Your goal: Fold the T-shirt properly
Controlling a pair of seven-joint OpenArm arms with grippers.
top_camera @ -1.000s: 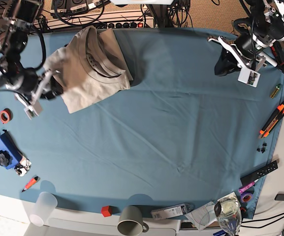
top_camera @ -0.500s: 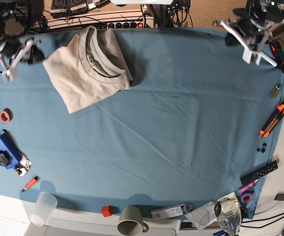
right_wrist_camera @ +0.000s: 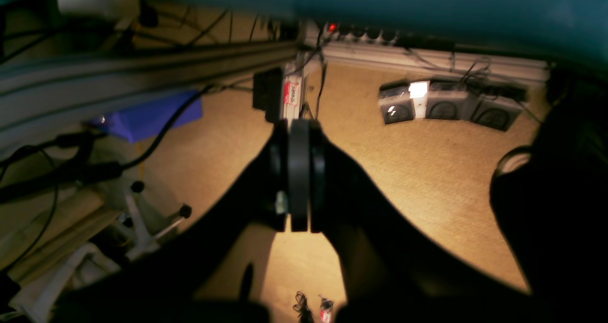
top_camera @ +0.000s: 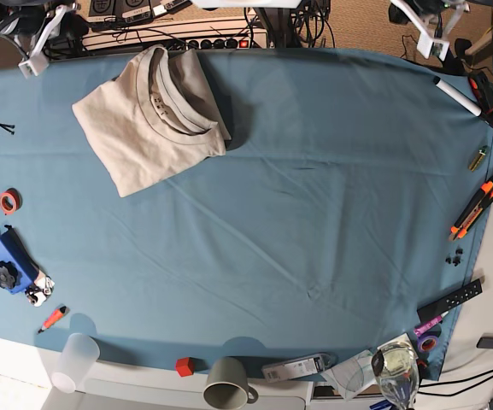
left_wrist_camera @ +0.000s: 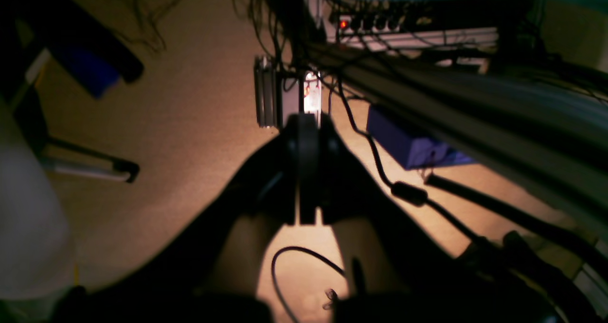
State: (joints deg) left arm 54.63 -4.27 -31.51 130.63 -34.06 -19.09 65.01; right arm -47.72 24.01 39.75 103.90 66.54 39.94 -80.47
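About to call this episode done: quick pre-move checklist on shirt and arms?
1. T-shirt folded into a compact bundle, collar on top: ok.
2. Shirt fully on the cloth, no part over the edge: ok.
3. Left end effector shut, nothing held: ok.
4. Right end effector shut, nothing held: ok.
5. Both arms off the shirt, at the table's far edge in the base view: ok.
6. Fold neatness: bundle sits skewed to the table edges, lower edges uneven: not ok.
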